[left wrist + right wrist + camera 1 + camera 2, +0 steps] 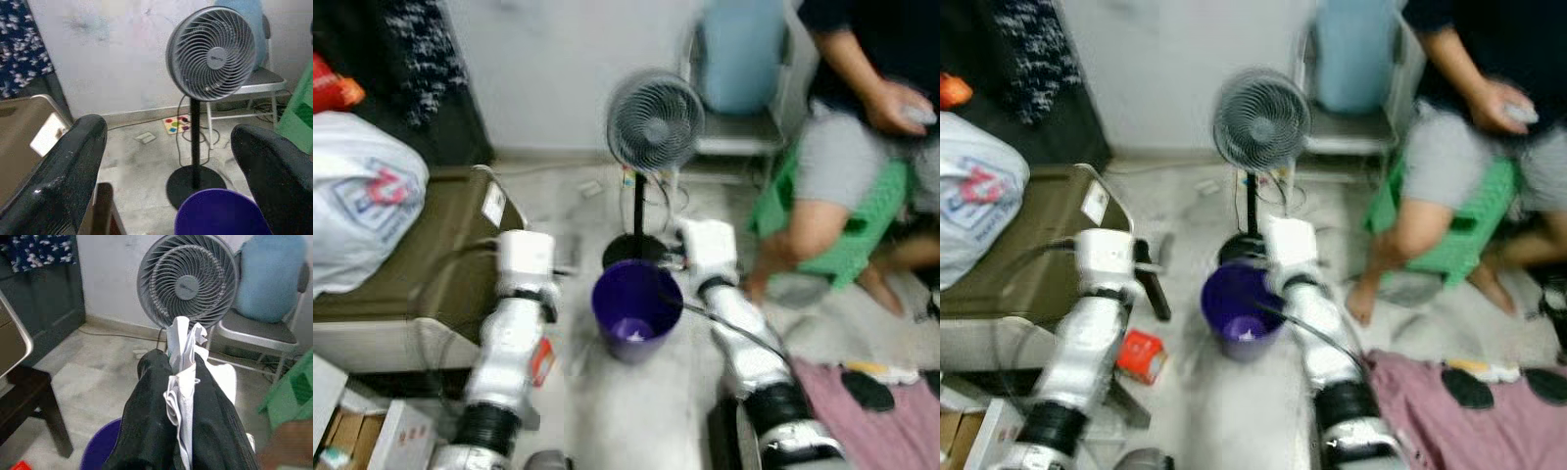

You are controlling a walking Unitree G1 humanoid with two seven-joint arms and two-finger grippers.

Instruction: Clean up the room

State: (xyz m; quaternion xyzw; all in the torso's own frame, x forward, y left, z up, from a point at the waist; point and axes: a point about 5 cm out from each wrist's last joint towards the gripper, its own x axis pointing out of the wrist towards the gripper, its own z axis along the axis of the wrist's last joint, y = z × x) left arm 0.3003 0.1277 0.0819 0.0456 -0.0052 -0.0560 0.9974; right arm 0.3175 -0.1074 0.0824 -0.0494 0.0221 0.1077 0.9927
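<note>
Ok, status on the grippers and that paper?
Right gripper shut on crumpled white paper, above purple bin. Left gripper open, beside bin. Fan stands just behind.

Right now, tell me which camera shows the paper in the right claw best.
The right wrist view: the crumpled white paper sits close up, pinched between the right claw fingers, above the purple bin. In the two eye views the right wrist housing covers the paper, and the left wrist view looks at the fan instead.

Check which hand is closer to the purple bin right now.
Right. The right hand, shut on crumpled white paper, hangs at the far rim of the purple bin. The left hand is open, off to the bin's left.
</note>
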